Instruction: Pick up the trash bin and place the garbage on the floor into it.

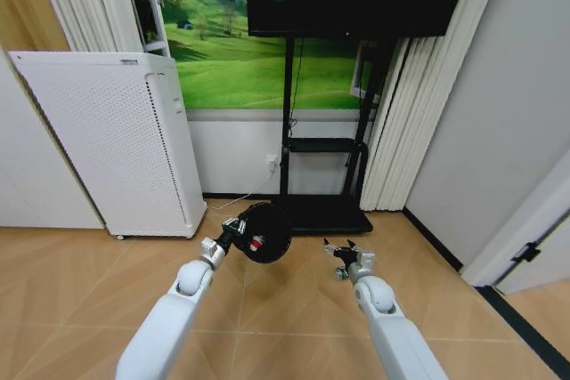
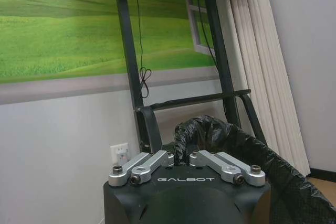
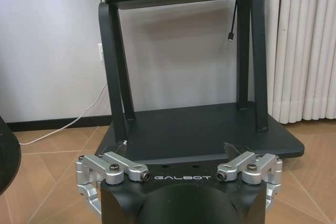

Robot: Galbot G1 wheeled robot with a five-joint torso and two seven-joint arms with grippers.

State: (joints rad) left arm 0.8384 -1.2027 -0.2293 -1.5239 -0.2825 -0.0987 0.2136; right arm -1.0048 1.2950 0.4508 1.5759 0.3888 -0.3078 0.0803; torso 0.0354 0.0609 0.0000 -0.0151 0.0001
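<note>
The trash bin (image 1: 264, 231), black and round with a black bag liner, hangs above the wooden floor, its mouth tipped toward me. My left gripper (image 1: 233, 228) is shut on its rim; in the left wrist view the fingers (image 2: 157, 161) pinch the crumpled liner (image 2: 231, 137). A red-and-white wrapper (image 1: 256, 242) shows inside the bin. My right gripper (image 1: 344, 252) hovers to the bin's right, open and holding nothing, its fingers (image 3: 90, 182) spread wide. A small greenish item (image 1: 339, 274) lies just below it; I cannot tell what it is. The bin's edge (image 3: 6, 156) shows in the right wrist view.
A tall white perforated appliance (image 1: 116, 144) stands at the left wall. A black TV stand (image 1: 322, 213) with a flat base (image 3: 199, 129) is straight ahead, with white curtains (image 1: 401, 131) beside it. A white cable (image 3: 63, 129) trails on the floor. A door (image 1: 534, 246) is at the right.
</note>
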